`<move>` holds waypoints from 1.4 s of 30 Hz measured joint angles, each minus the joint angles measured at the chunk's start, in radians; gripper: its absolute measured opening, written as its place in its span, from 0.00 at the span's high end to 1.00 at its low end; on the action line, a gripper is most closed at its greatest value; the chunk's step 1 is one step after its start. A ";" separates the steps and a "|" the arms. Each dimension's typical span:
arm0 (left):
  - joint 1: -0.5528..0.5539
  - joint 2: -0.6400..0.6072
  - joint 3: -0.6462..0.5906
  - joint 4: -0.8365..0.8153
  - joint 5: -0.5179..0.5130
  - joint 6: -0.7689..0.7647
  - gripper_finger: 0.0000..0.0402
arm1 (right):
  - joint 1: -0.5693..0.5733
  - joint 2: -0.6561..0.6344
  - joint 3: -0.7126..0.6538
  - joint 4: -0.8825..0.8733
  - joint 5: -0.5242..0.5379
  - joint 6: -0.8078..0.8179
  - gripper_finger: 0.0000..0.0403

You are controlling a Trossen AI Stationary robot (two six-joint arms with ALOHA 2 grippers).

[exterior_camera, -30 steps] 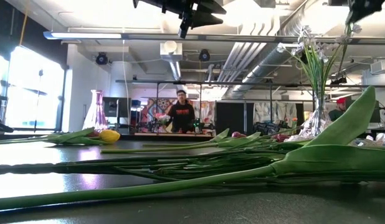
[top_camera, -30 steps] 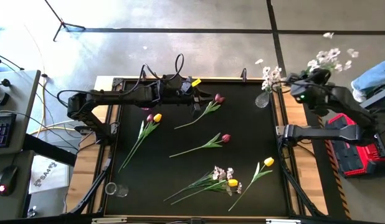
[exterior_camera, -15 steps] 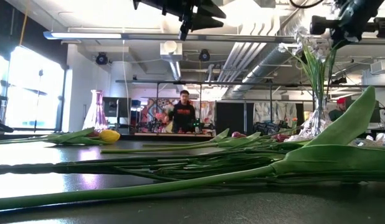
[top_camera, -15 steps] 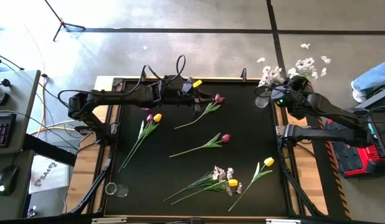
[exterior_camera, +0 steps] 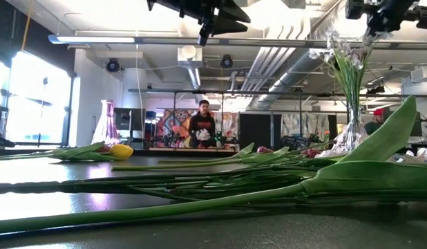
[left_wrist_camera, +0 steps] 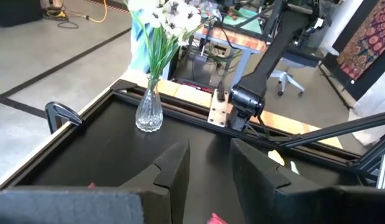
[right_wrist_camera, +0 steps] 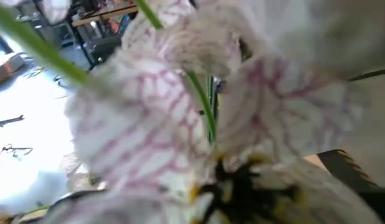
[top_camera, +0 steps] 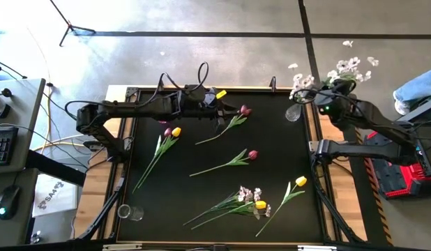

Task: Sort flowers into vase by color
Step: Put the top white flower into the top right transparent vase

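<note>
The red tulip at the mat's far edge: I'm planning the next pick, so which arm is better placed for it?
Probably the left. Its gripper hangs open right beside that red tulip, while the right gripper is off by the glass vase among white blossoms.

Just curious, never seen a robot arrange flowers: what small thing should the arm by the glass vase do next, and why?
Probably ease the right gripper down, since its white spray sits high and leaning outward over the glass vase, which already holds white blossoms. The stem may not be fully seated.

Vase [top_camera: 293,111] at the mat's [top_camera: 201,188] far right corner.
</note>
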 joint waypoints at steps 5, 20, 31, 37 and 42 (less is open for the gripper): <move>0.001 0.007 0.000 0.009 -0.002 0.009 0.74 | -0.004 0.001 0.008 -0.037 0.001 0.001 1.00; 0.002 0.059 0.002 0.043 0.018 -0.018 0.74 | -0.045 0.055 -0.078 -0.062 -0.044 0.046 1.00; 0.002 0.059 0.002 0.046 0.019 -0.018 0.74 | -0.045 0.137 -0.204 -0.005 -0.047 0.056 1.00; 0.000 0.059 0.002 0.046 0.020 -0.017 0.74 | -0.046 0.175 -0.232 0.001 -0.019 0.071 1.00; 0.000 0.059 0.002 0.046 0.019 -0.017 0.74 | -0.047 0.177 -0.229 -0.004 -0.023 0.071 1.00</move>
